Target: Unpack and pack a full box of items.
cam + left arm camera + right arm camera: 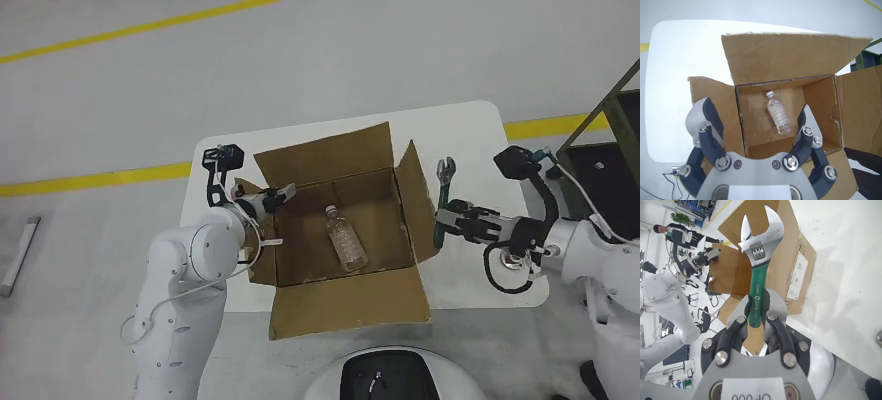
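Observation:
An open cardboard box (345, 300) stands in the middle of the white table (470, 130), all flaps folded out. One clear plastic bottle (346, 238) with a white cap lies on the box floor (779, 115). My left gripper (757, 110) hangs open above the box's left side (278, 193), left of the bottle and apart from it. Just outside the box's right flap, my right gripper (757, 302) is shut on the green handle of an adjustable wrench (761, 253); its steel head points away from the wrist (445, 172).
The box's right flap (791, 256) stands up next to the wrench. Bare table lies right of the box and behind it (687, 47). A green metal rack (610, 110) stands off the table's right edge.

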Available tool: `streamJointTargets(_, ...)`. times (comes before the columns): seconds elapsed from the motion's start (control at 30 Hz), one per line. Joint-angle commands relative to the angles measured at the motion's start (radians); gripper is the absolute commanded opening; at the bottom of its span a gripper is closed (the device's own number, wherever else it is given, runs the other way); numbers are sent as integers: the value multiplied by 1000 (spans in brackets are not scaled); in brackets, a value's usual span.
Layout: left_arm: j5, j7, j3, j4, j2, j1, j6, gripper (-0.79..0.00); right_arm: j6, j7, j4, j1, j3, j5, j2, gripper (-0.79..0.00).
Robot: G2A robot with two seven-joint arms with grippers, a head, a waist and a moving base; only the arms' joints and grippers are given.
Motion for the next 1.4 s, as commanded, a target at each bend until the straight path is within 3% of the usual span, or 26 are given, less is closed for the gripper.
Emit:
streamJointTargets(0.0,-4,-1,-11,-12,1,4,7,0,-7,5,-36,-3,21,35,4,-785)
streamJointTargets(0.2,30,13,-65,-42,7,17,28,0,-36,-16,-63,14,-12,64,16,-785)
streamJointTargets(0.4,44,19,-112,-26,12,30,42,0,-28,-62,60,77,-164,-69,24,-785)
streamJointTargets(0.6,42,28,-141,-7,16,44,51,0,17,-95,135,94,-219,-189,33,-785)
streamJointTargets(1.07,87,26,-164,52,20,43,76,0,43,-91,178,71,-184,-142,52,-785)
streamJointTargets(1.37,87,26,-164,52,20,43,76,0,-13,-90,231,179,-378,-91,46,-785)
